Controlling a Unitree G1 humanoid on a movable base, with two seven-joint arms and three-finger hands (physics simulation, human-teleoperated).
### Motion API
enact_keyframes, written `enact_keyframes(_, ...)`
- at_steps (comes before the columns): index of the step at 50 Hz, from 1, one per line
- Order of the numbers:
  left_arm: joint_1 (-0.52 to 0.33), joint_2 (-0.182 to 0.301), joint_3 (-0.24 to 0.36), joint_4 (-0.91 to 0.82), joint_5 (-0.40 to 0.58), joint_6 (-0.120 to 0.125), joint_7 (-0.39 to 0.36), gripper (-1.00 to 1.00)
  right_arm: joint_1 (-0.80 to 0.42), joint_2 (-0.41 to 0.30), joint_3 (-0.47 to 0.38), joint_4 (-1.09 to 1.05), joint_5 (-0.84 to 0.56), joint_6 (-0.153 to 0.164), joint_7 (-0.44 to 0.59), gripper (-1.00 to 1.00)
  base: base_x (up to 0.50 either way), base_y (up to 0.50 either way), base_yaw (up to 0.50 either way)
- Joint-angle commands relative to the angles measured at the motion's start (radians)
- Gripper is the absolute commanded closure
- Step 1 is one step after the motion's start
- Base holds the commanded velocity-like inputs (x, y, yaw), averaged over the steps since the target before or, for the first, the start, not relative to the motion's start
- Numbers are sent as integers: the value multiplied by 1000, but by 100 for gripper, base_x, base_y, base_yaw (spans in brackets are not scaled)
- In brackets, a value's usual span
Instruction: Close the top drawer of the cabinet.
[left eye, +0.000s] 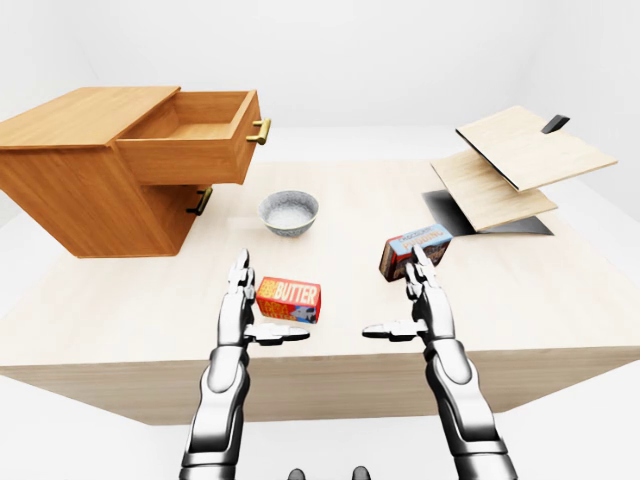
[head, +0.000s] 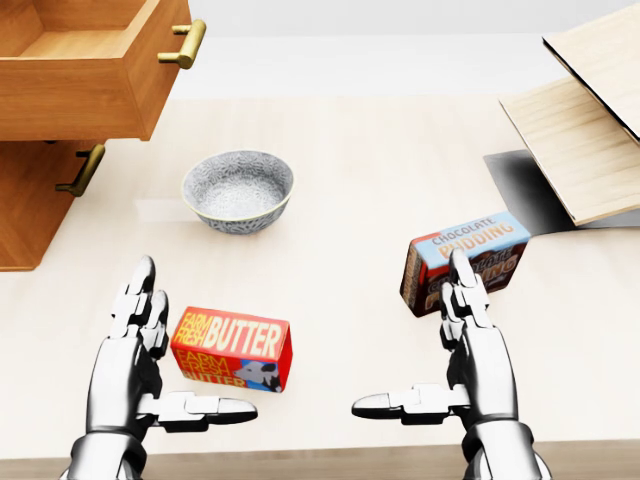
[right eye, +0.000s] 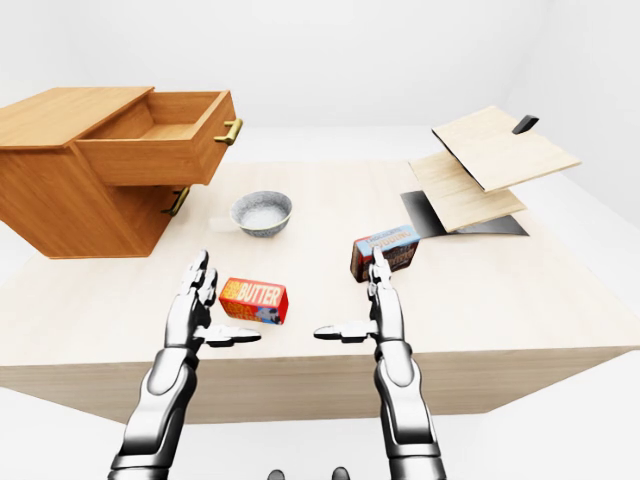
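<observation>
While the left hand (head: 150, 350) and right hand (head: 455, 345) hover spread and empty over the tabletop (head: 400, 150), a butter box (head: 232, 348) lies between; farther left, the cabinet's (left eye: 70, 190) top drawer (left eye: 190, 135) stands pulled out.

The patterned bowl (head: 238, 189) sits right of the pulled-out top drawer (head: 95, 70); the butter box (head: 232, 349) lies below the bowl, the chocolate pudding box (head: 463, 262) lower right.

The scene is evenly and brightly lit, and everything is rendered sharp. Soft shadows are cast under the cabinet (left eye: 95, 170) and just right of it, beneath the open drawer.
</observation>
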Motion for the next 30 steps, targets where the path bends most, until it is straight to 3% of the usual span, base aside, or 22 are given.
enact_keyframes(1,-9,15,25,8,-14,2,-28,-100,-2,-12,-23,5,13,-5,23,-100,0,0,0)
enact_keyframes(16,-17,12,29,5,-20,9,-38,-100,5,-14,-26,-14,6,-3,38,-100,0,0,0)
enact_keyframes(20,-30,15,32,-1,-29,27,-43,-100,6,-17,-29,-34,6,12,44,-100,0,0,0)
enact_keyframes(24,-69,28,41,-20,-30,67,-50,-100,-16,-18,-31,-101,6,84,42,-100,0,0,0)
enact_keyframes(25,-94,33,47,-29,-34,87,-52,-100,-27,-18,-33,-130,11,89,40,-100,0,0,0)
enact_keyframes(30,-159,48,58,-59,-35,87,-54,-100,-81,-27,-46,-200,19,89,31,-100,0,0,0)
